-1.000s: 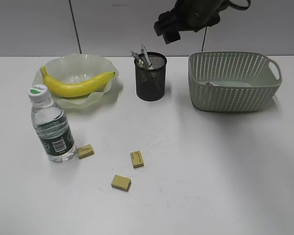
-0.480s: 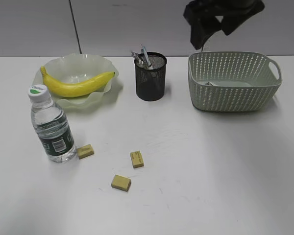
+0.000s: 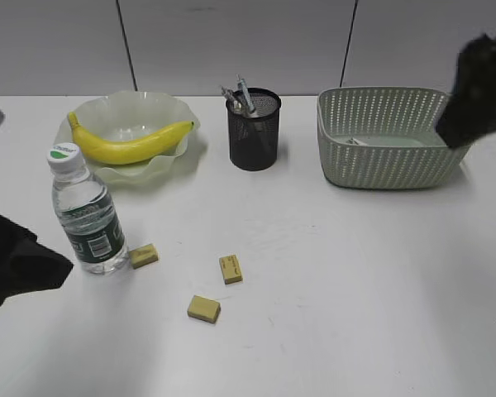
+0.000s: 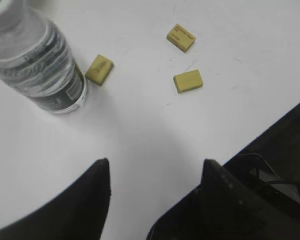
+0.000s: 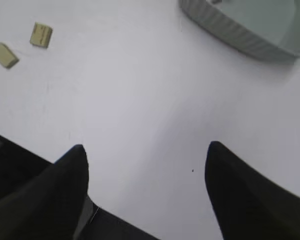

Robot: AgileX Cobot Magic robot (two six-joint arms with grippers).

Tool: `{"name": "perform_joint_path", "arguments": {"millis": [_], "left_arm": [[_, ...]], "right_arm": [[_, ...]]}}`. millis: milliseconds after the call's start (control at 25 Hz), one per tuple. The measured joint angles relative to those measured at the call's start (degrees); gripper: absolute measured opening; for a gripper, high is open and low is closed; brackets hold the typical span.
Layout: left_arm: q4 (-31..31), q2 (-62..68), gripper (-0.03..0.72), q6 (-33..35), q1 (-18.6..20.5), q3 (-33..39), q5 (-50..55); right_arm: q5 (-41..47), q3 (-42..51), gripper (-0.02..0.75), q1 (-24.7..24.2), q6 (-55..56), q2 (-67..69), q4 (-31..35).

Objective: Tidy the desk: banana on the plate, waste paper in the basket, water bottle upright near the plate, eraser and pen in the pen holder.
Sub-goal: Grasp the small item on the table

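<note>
Withdrawn from above the pen holder [image 3: 254,128], the right tool [image 5: 145,150] is held apart, empty; three erasers [image 3: 204,308] remain on the surface [image 3: 355,273].

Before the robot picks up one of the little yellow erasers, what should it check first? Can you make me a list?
1. Banana on the plate: ok.
2. Water bottle upright near the plate: ok.
3. Pens in the pen holder: ok.
4. Erasers in the pen holder: not ok. Three lie on the desk: one beside the bottle, one in the middle, one nearest the front.
5. Left hand open and empty: ok.
6. Right hand open and empty: ok. It is over bare desk near the basket.
</note>
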Motion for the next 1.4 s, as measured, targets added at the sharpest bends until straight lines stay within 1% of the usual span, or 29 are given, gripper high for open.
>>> {"name": "perform_joint_path", "arguments": {"millis": [120, 320, 480, 600, 680, 760, 880, 960, 1080, 1240, 1400], "left_arm": [[-1.3, 5.3, 0.434, 2.9, 0.0, -4.2, 2.1], [-3.0, 14.0, 0.434, 7.6, 0.0, -12.0, 7.1], [-3.3, 21.1, 0.451, 16.6, -0.1, -18.2, 14.3], [-3.7, 24.2, 0.473, 22.8, -0.8, -20.2, 16.4], [-3.9, 25.9, 0.480, 27.9, -2.4, -20.6, 16.2], [-3.8, 27.4, 0.483, 32.3, -4.3, -20.6, 15.0], [-1.2, 29.4, 0.486, 37.9, -7.7, -20.6, 11.9], [1.5, 30.5, 0.491, 39.8, -10.0, -20.6, 9.3], [6.2, 32.4, 0.503, 40.7, -13.1, -20.6, 4.4], [8.6, 35.9, 0.516, 40.9, -14.2, -20.6, 0.9], [8.4, 40.1, 0.519, 40.9, -14.2, -20.6, 0.6]], "right_arm": [[-1.1, 8.3, 0.573, 0.0, 0.0, -7.7, 0.4], [-6.5, 22.3, 0.573, 0.0, -0.1, -21.4, 2.7], [-9.9, 32.3, 0.573, 0.0, -0.1, -32.1, 3.3], [-10.7, 38.8, 0.572, 0.0, -0.2, -37.9, 3.5], [-10.6, 42.3, 0.572, 0.0, -0.2, -42.2, 3.7], [-10.4, 43.5, 0.572, 0.0, -0.2, -46.1, 3.9], [-11.0, 43.5, 0.572, 0.0, -0.2, -52.1, 4.0], [-11.4, 43.6, 0.572, 0.0, -0.3, -55.8, 4.1], [-11.8, 43.6, 0.572, 0.0, -0.3, -59.6, 4.1], [-11.9, 43.6, 0.572, 0.0, -0.7, -61.8, 4.1], [-11.9, 43.6, 0.572, 0.0, -4.3, -61.9, 4.2]]}}
